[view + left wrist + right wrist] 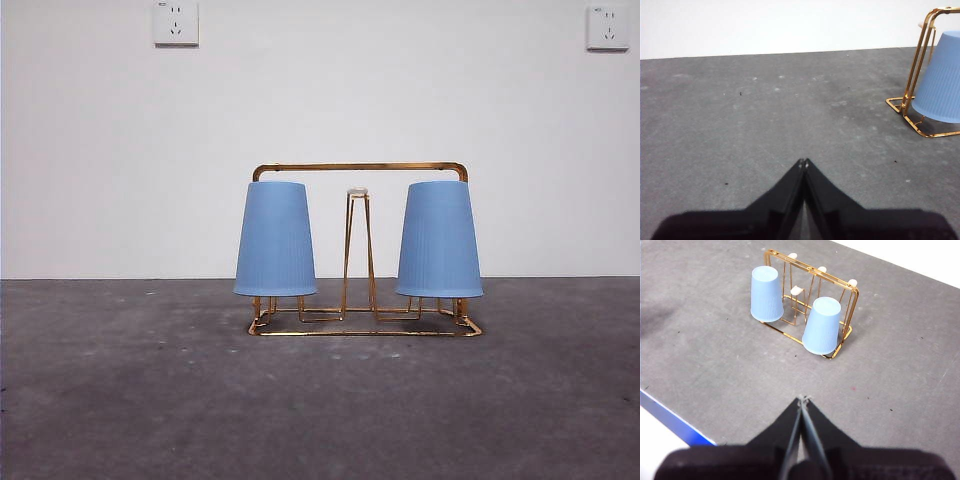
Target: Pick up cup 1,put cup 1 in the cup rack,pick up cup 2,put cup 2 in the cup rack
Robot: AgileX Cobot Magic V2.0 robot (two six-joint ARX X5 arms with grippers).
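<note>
On the grey tabletop (120, 400), toward its far edge by the white wall, the gold wire cup rack (360, 170) stands with both blue cups hung upside down on its pegs — one cup (275, 240) at one end, the other cup (438, 240) at the opposite end. The cups look light, thin-walled and ribbed, likely easy to crush; a gentle hold across the sides would suit. The left gripper (803, 162) and right gripper (802, 399) hang well apart from the rack, jaws pressed together, holding nothing.

Glossy gold metal wire cup rack (360, 170), 2 matt ribbed blue cups (275, 240), rough grey table (150, 400)
</note>
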